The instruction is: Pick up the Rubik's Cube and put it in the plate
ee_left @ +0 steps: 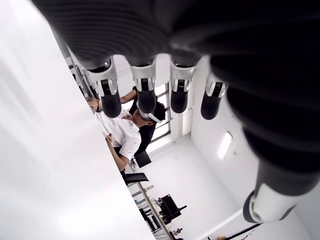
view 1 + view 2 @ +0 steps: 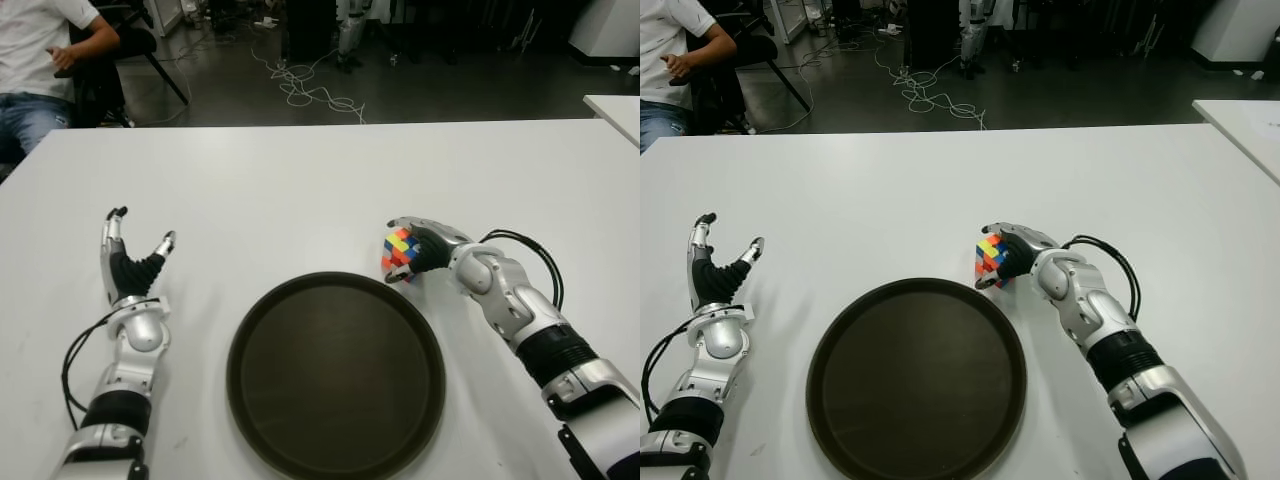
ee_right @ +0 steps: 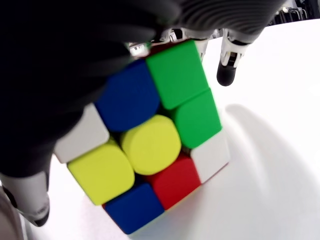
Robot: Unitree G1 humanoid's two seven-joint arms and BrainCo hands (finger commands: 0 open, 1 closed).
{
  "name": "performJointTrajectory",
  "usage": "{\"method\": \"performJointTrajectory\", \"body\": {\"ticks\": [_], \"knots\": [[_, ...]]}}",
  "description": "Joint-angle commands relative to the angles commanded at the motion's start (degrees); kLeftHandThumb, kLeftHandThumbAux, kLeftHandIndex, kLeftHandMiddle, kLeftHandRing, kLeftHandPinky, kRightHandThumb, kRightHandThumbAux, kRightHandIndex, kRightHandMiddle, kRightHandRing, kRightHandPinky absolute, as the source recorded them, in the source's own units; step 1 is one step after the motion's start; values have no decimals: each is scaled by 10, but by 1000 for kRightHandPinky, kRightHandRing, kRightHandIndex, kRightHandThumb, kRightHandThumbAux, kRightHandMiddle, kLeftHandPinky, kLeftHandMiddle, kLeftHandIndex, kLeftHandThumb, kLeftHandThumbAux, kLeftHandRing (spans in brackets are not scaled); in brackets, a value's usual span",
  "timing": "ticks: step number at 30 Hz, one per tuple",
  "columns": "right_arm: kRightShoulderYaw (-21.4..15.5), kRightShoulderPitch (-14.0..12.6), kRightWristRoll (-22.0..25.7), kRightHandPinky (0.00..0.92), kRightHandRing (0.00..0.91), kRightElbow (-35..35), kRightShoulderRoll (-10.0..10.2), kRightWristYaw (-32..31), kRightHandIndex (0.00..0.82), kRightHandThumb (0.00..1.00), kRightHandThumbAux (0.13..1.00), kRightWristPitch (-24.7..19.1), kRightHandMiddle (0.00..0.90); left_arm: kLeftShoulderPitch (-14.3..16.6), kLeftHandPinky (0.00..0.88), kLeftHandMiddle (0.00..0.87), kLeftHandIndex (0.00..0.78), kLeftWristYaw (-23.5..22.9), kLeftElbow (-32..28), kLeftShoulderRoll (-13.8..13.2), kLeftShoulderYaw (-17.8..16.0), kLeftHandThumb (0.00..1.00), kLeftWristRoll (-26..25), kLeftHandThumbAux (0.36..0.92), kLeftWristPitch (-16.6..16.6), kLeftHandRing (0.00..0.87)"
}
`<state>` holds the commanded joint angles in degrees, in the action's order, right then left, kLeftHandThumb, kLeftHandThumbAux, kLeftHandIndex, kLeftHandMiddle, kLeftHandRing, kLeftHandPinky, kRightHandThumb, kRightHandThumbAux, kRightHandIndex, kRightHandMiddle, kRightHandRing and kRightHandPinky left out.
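The right hand (image 2: 418, 247) has its fingers curled around the Rubik's Cube (image 2: 399, 254), gripping it just beyond the far right rim of the round dark plate (image 2: 336, 375), close above the white table (image 2: 300, 190). The left hand (image 2: 132, 266) shows well left of the plate, fingers spread and upright, holding nothing.
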<state>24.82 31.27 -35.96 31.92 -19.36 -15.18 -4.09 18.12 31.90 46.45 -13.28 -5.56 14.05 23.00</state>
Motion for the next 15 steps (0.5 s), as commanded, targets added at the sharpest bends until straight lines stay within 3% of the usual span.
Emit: {"method": "performJointTrajectory", "body": {"ticks": [15], "knots": [[11, 5, -11, 40, 17, 4, 0, -3, 0, 0, 625, -3, 26, 1, 55, 9, 7, -1, 4, 4, -3, 0, -11, 658, 14, 9]]}}
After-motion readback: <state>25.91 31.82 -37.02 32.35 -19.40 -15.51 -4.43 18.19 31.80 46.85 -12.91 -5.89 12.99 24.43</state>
